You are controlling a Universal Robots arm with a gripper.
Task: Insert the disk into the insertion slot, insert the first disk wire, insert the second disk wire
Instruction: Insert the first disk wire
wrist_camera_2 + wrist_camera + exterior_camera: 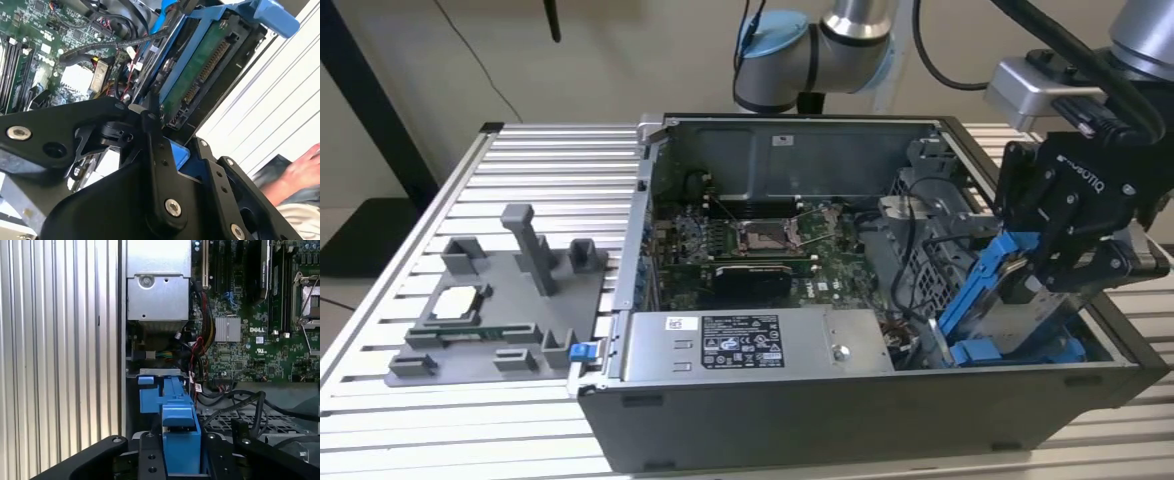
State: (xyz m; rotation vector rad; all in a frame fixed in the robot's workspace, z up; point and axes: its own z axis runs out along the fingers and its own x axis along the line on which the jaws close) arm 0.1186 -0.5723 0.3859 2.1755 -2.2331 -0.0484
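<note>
Looks like a robotics lab: a robot arm (834, 45) hangs over an open desktop computer case (854, 420) on a slatted aluminium table (534, 160), grey parts fixture (500, 300) alongside.

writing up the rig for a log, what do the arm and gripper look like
The arm has silver-grey tube sections and light blue joint caps, with black cables running along it. A pale grey box sits near the wrist. The gripper is black, with white lettering on its body and jointed finger links pinned by silver screws.
</note>
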